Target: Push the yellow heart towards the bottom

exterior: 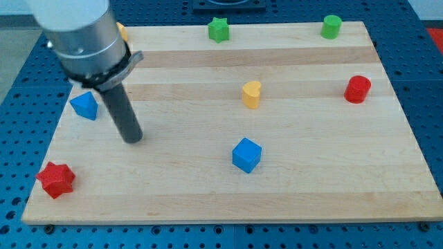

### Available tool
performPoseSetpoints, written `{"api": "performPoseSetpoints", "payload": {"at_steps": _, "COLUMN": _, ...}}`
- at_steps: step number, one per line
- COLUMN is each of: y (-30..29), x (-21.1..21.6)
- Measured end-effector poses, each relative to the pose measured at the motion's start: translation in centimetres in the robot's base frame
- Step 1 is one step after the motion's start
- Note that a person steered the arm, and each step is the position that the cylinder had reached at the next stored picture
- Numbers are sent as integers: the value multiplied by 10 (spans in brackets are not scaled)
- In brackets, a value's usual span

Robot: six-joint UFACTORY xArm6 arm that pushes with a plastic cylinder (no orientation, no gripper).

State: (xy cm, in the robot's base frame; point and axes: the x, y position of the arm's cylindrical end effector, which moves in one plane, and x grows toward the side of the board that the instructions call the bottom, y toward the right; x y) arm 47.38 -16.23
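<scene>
Camera view: a pale wooden tabletop [208, 200] is seen at an angle on a blue perforated base. No grasping hand is fitted; the arm ends in a dark rod, and my tip [133, 140] is planted on the wood in the left half of the frame, just right of the blue triangular block [84, 106] and well apart from the target. The yellow heart [252, 94] is placed near the centre, slightly above the middle. A blue cube [246, 154] is found directly below it, so a straight downward push is judged likely to meet that cube. To drive the heart downward, the tip would need to be brought round above it. A red star [55, 179] is set at lower left, a red cylinder [358, 89] at right, and a green star [219, 30] and green cylinder [331, 26] along the top edge. A sliver of a yellow block [122, 30] is partly hidden behind the arm.
</scene>
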Motion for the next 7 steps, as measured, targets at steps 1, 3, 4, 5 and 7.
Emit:
{"api": "performPoseSetpoints", "payload": {"at_steps": 1, "y": 4, "x": -47}}
{"api": "performPoseSetpoints", "payload": {"at_steps": 3, "y": 82, "x": -116}}
{"api": "performPoseSetpoints", "payload": {"at_steps": 4, "y": 143, "x": -121}}
{"api": "performPoseSetpoints", "payload": {"at_steps": 5, "y": 183, "x": -114}}
{"api": "performPoseSetpoints", "payload": {"at_steps": 7, "y": 196, "x": -87}}
